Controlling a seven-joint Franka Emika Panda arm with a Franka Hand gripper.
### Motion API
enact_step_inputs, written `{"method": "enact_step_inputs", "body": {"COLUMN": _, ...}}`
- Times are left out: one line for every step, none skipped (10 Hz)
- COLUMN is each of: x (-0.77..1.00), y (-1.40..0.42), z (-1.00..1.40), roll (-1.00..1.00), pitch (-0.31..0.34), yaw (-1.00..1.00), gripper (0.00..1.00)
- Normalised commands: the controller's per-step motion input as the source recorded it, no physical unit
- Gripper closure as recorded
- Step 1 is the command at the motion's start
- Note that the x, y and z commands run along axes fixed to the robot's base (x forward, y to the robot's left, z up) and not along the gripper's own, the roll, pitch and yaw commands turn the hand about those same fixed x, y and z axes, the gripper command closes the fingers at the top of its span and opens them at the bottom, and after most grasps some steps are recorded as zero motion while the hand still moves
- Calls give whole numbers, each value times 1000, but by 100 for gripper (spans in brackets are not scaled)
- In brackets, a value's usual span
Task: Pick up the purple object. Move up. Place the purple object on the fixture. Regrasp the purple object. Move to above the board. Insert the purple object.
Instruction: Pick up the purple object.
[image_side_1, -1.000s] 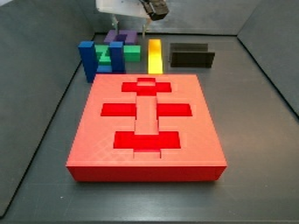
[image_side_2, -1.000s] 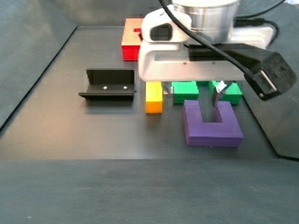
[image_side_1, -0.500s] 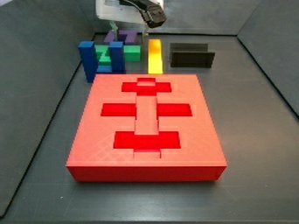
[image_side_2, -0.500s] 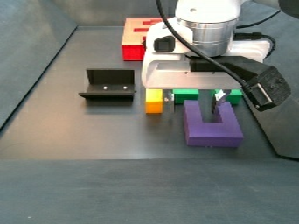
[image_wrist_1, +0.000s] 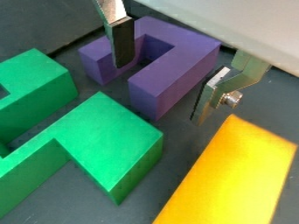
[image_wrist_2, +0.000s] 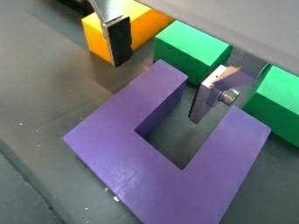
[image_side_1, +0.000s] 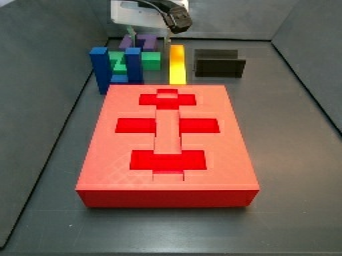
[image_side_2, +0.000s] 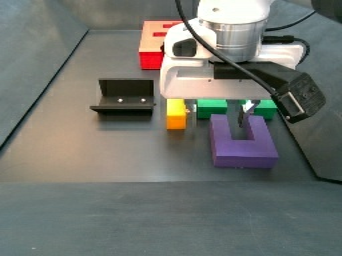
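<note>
Purple block (image_wrist_2: 176, 144) lay flat on the floor beside the green block (image_wrist_1: 70, 131), and the gripper (image_wrist_2: 158, 74), jaws apart, straddled one prong, so the grab looked to need a straight descent and a square squeeze.

Even diffuse light, soft shadows; wrist views slightly blurred.

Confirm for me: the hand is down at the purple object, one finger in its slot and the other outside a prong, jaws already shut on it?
Not quite. The hand is at the purple object, straddling one prong as you say, but in both wrist views the fingers stand clear of the prong's faces, so the jaws are open.
</note>
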Motion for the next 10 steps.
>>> {"method": "enact_step_inputs", "body": {"x": -57, "y": 0, "z": -306, "roll": 29, "pitch": -43, "yaw": 6, "gripper": 0}}
{"method": "enact_step_inputs", "body": {"x": -29, "y": 0, "z": -240, "roll": 0, "pitch": -46, "yaw": 20, "gripper": 0}}
{"method": "enact_step_inputs", "body": {"x": 0, "y": -11, "z": -109, "roll": 0, "pitch": -27, "yaw": 31, "gripper": 0}}
{"method": "enact_step_inputs", "body": {"x": 0, "y": -23, "z": 3, "roll": 0, "pitch": 0, "yaw": 3, "gripper": 0}}
{"method": "enact_step_inputs", "body": {"x": -6, "y": -46, "z": 0, "roll": 0, "pitch": 0, "yaw": 0, "gripper": 0}}
{"method": "enact_step_inputs", "body": {"x": -17, "y": 0, "z": 0, "roll": 0, "pitch": 0, "yaw": 0, "gripper": 0}}
{"method": "enact_step_inputs", "body": {"x": 0, "y": 0, "z": 0, "roll": 0, "pitch": 0, "yaw": 0, "gripper": 0}}
{"method": "enact_step_inputs", "body": {"x": 0, "y": 0, "z": 0, "roll": 0, "pitch": 0, "yaw": 0, "gripper": 100}}
{"method": "enact_step_inputs", "body": {"x": 0, "y": 0, "z": 0, "roll": 0, "pitch": 0, "yaw": 0, "gripper": 100}}
{"method": "enact_step_inputs", "body": {"x": 0, "y": 0, "z": 0, "roll": 0, "pitch": 0, "yaw": 0, "gripper": 100}}
